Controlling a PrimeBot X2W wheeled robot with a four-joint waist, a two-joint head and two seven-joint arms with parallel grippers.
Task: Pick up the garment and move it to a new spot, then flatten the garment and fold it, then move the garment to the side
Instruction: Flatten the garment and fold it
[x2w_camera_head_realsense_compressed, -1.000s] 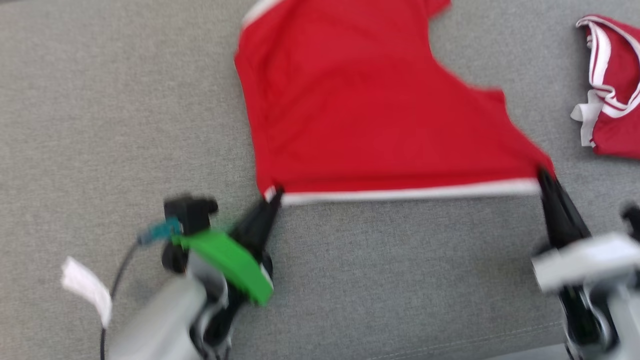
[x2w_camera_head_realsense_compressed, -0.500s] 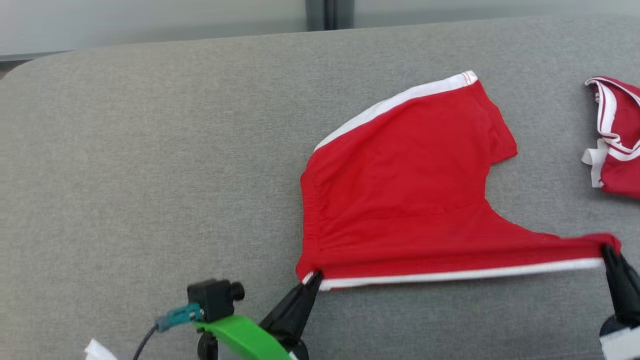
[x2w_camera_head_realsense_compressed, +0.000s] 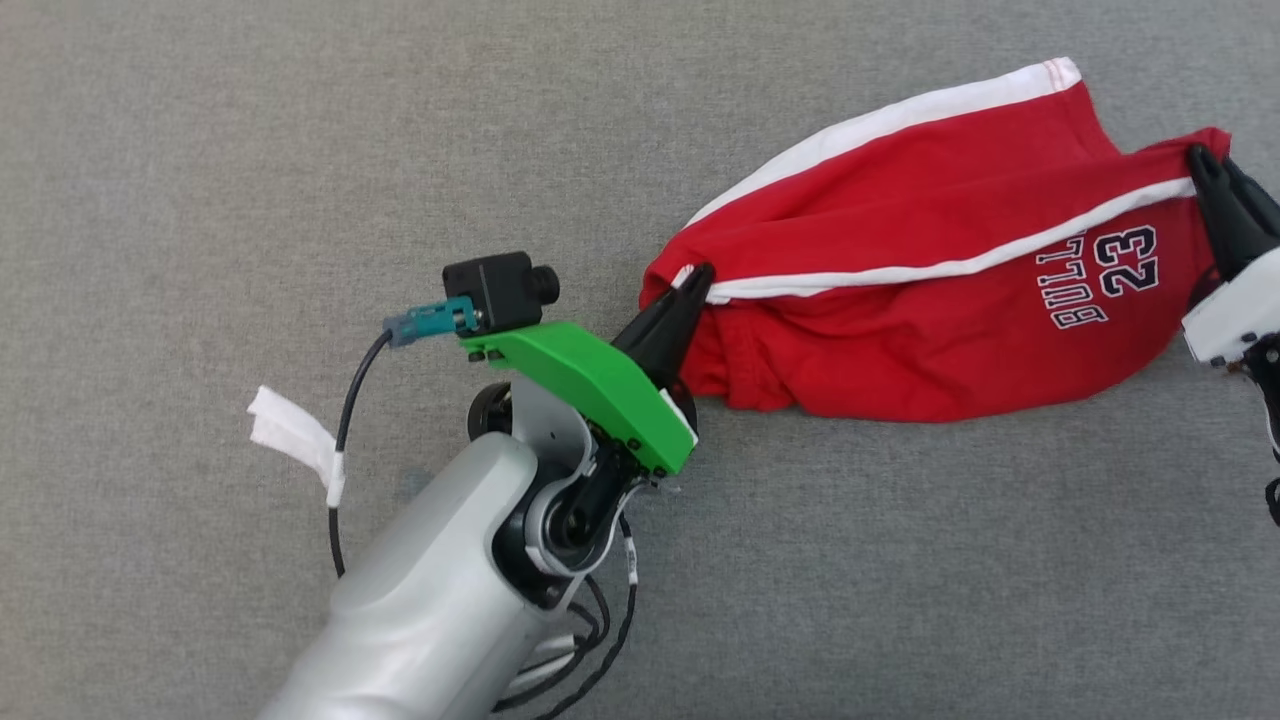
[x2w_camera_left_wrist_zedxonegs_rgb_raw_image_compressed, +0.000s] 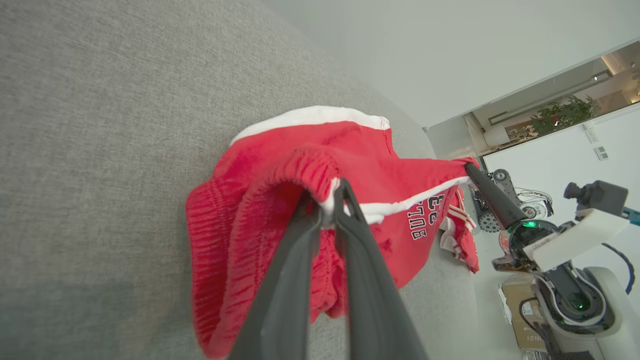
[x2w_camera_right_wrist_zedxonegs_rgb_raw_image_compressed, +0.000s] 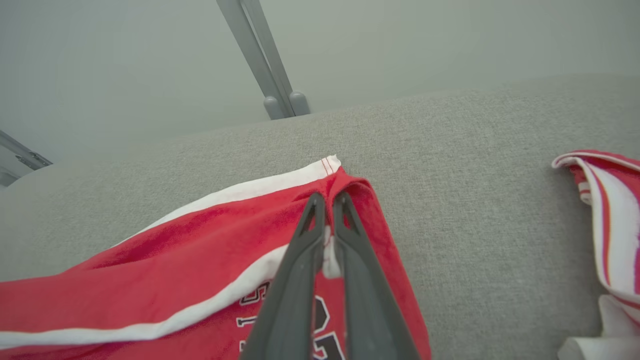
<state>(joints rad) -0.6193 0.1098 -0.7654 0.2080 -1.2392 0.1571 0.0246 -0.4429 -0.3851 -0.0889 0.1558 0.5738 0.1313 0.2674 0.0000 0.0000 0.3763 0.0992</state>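
Red shorts (x2w_camera_head_realsense_compressed: 900, 340) sit on the grey cushion (x2w_camera_head_realsense_compressed: 300, 150) at your right, half doubled over — your left tool (x2w_camera_head_realsense_compressed: 699, 277) clamps the waistband end of the white stripe (x2w_camera_head_realsense_compressed: 900, 272) and your right tool (x2w_camera_head_realsense_compressed: 1198, 157) the hem end, likely to keep that edge taut for the fold.

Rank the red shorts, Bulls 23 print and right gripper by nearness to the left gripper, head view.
1. red shorts: pinched by the left gripper.
2. Bulls 23 print: toward the right.
3. right gripper: far right edge.
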